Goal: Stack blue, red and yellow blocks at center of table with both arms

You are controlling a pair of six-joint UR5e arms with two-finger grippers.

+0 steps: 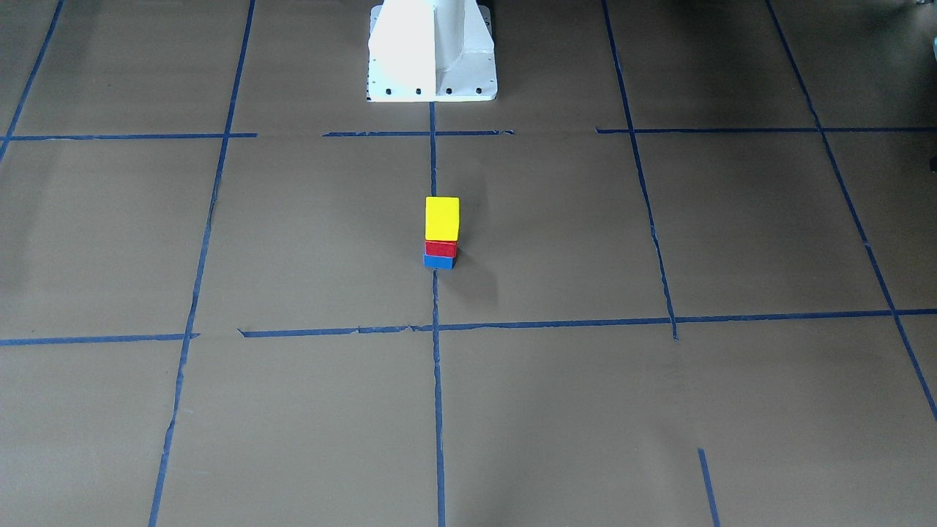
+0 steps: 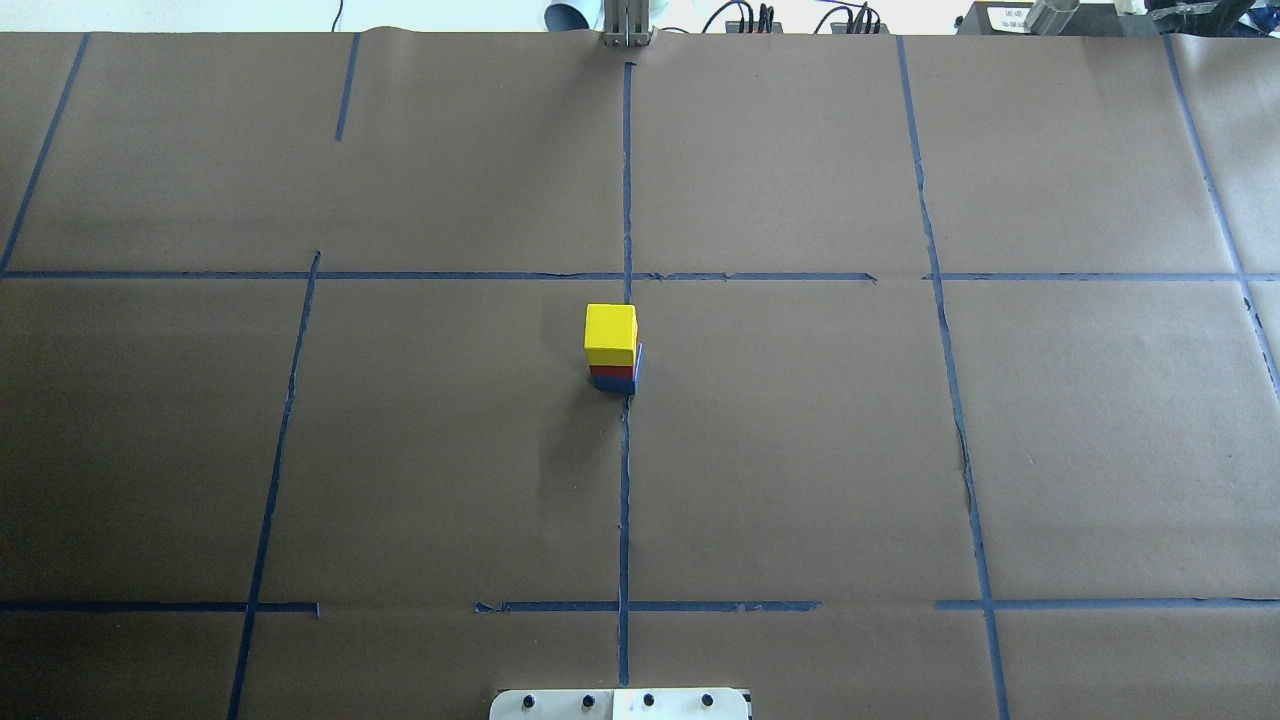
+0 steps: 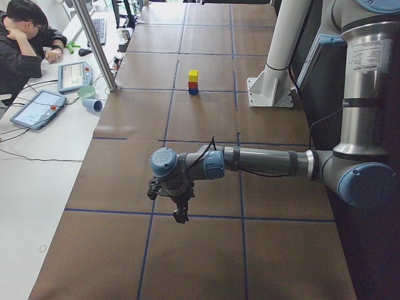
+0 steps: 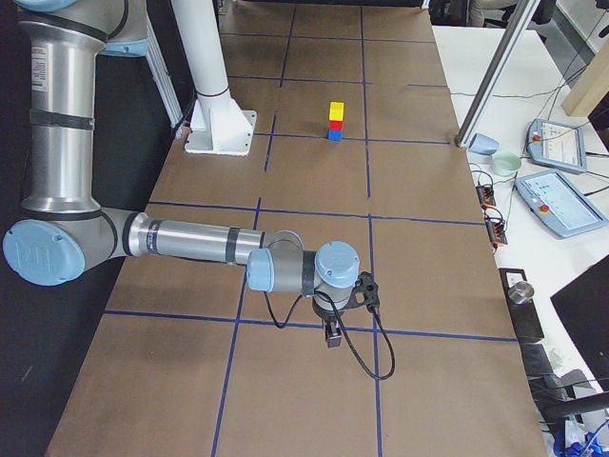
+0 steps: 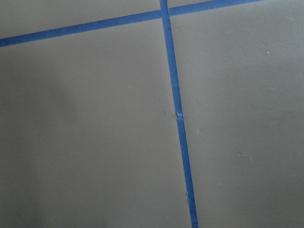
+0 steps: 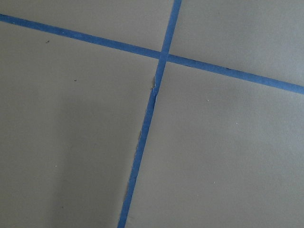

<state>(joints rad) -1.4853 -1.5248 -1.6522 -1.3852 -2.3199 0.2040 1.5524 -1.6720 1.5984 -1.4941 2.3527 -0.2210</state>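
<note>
From where I stand, the 3 blocks are piled in 1 small tower at the middle of the brown paper-covered table [image 1: 659, 410]. It sits right on the centre run of the blue tape lines [image 1: 437, 380], a little way out from the robot's white pedestal [image 1: 432, 51]. The yellow cube-shaped block [image 1: 442, 217] is on top, the red block [image 1: 441, 249] is under it, and the blue block [image 1: 438, 262] is at the bottom on the paper. Seen from overhead, a sliver of blue shows past the right side of the yellow one, so the faces are not quite flush. Both arms lie low and stretched out over opposite halves of the table, well apart from the tower. The left gripper [image 3: 180, 215] and the right gripper [image 4: 333, 335] each point down over a tape crossing. They show only in the side views, so I cannot tell whether either pincer is open or closed, and I can see nothing in them. The blocks look to me like small, rigid, solid cubes with smooth painted faces. I'd judge them light, unlikely to deform, and a bit slick under hard fingers. Each would be best taken on 2 opposite flat sides at about mid-height, coming straight down from above. Only the yellow one is free to lift, and a sideways nudge there would likely shove the 2 below it out of line. By the look of it, the stacking is done.
</note>
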